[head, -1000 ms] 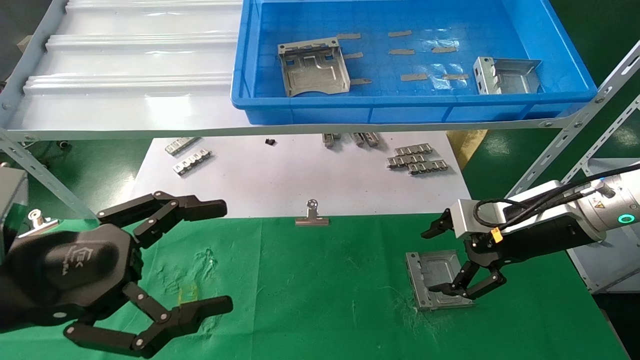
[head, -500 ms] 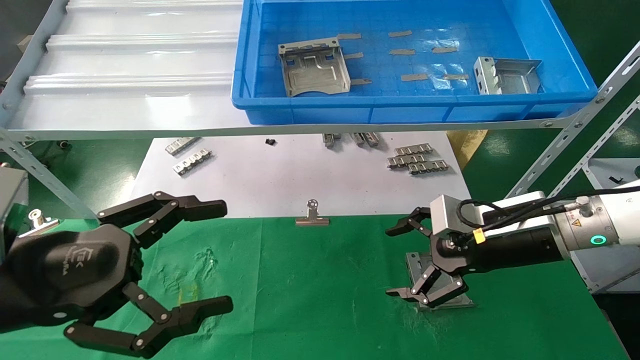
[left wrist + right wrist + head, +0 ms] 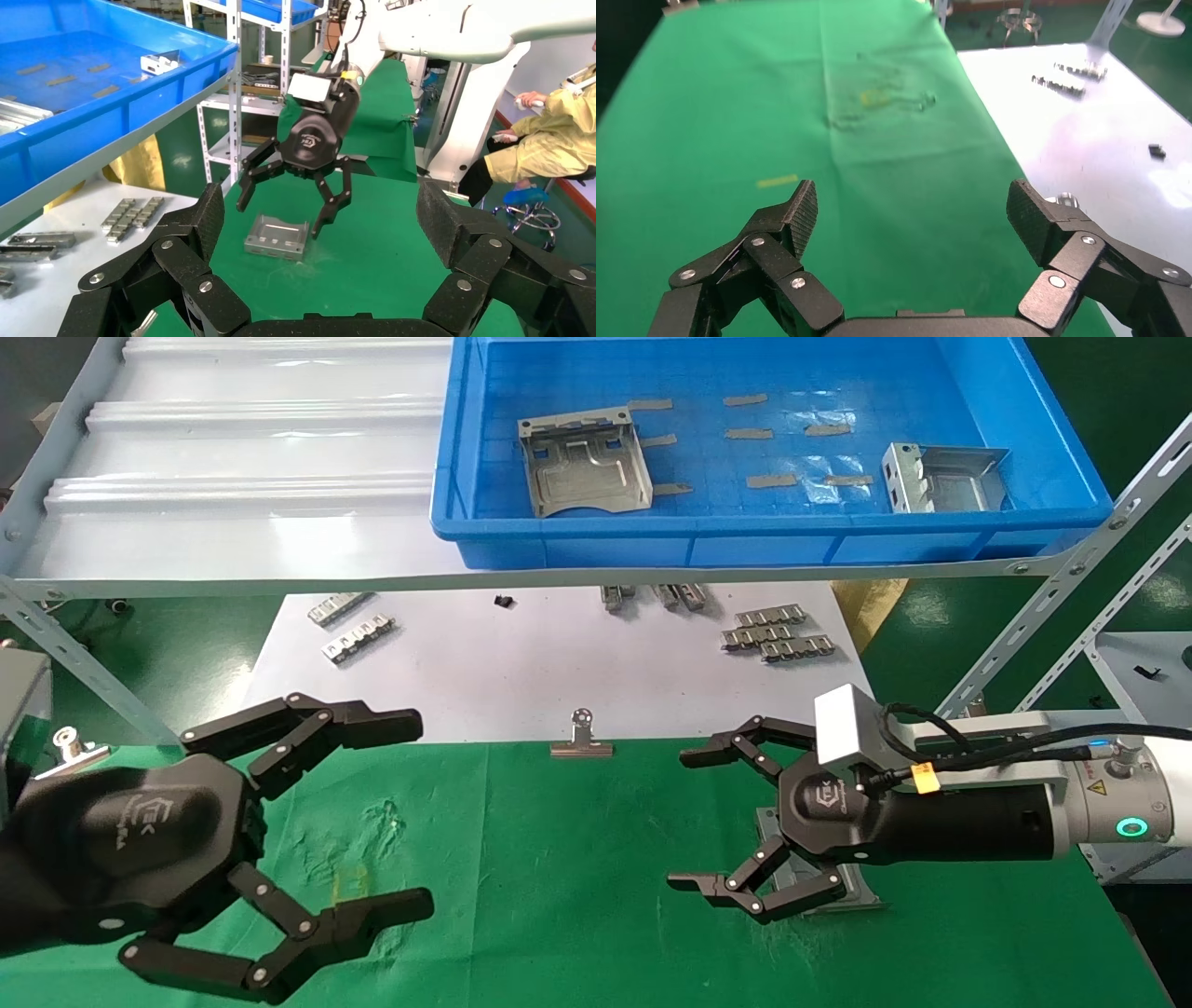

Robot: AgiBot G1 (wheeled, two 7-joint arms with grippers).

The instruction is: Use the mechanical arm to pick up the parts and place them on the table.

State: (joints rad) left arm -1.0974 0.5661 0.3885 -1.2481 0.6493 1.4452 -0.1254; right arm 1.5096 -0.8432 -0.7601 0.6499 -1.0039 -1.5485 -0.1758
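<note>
One silver part (image 3: 859, 893) lies on the green-cloth table (image 3: 577, 877), mostly hidden under my right arm; the left wrist view shows it whole (image 3: 276, 237). My right gripper (image 3: 680, 819) is open and empty, hovering just left of this part and pointing left; its wrist view (image 3: 914, 207) shows only cloth between the fingers. Two more parts (image 3: 585, 463) (image 3: 941, 477) lie in the blue bin (image 3: 773, 547) on the shelf. My left gripper (image 3: 416, 812) is open and empty at the near left above the cloth, also seen in its wrist view (image 3: 325, 225).
A white paper sheet (image 3: 559, 663) behind the cloth holds small toothed strips (image 3: 778, 635) (image 3: 358, 637). A binder clip (image 3: 581, 740) sits on its edge. A white ribbed shelf (image 3: 242, 486) and slanted metal struts (image 3: 1052, 617) stand above. A person in yellow (image 3: 541, 151) sits beyond.
My right gripper has let go of the part, risen off it and swung left, jaws now wide open. The part stays on the cloth. The left arm has not moved.
</note>
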